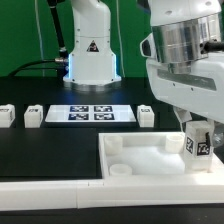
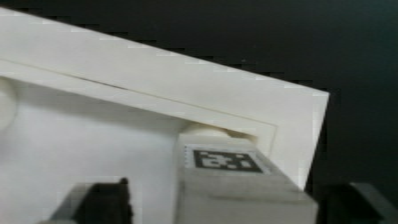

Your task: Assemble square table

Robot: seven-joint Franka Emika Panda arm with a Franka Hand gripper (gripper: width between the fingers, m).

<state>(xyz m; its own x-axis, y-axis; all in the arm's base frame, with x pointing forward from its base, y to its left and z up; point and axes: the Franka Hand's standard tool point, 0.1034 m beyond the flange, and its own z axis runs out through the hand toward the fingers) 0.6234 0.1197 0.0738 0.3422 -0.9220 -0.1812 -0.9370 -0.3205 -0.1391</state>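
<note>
The square table top (image 1: 150,152), a white tray with a raised rim, lies at the front of the exterior view's right. It fills the wrist view (image 2: 160,100), seen up to its corner. A white tagged leg (image 1: 197,142) stands at the top's near corner on the exterior view's right. My gripper (image 1: 196,133) straddles this leg. In the wrist view the leg (image 2: 240,180) sits between the dark fingers (image 2: 107,202). One finger is next to it and a clear gap shows at the other, so the gripper (image 2: 226,205) is well open. Three more legs (image 1: 33,116) stand in the back row.
The marker board (image 1: 90,112) lies at the back centre, in front of the robot base (image 1: 90,55). Leg blocks stand at the exterior view's far left (image 1: 5,115) and beside the board (image 1: 146,116). A long white bar fence (image 1: 45,196) runs along the front.
</note>
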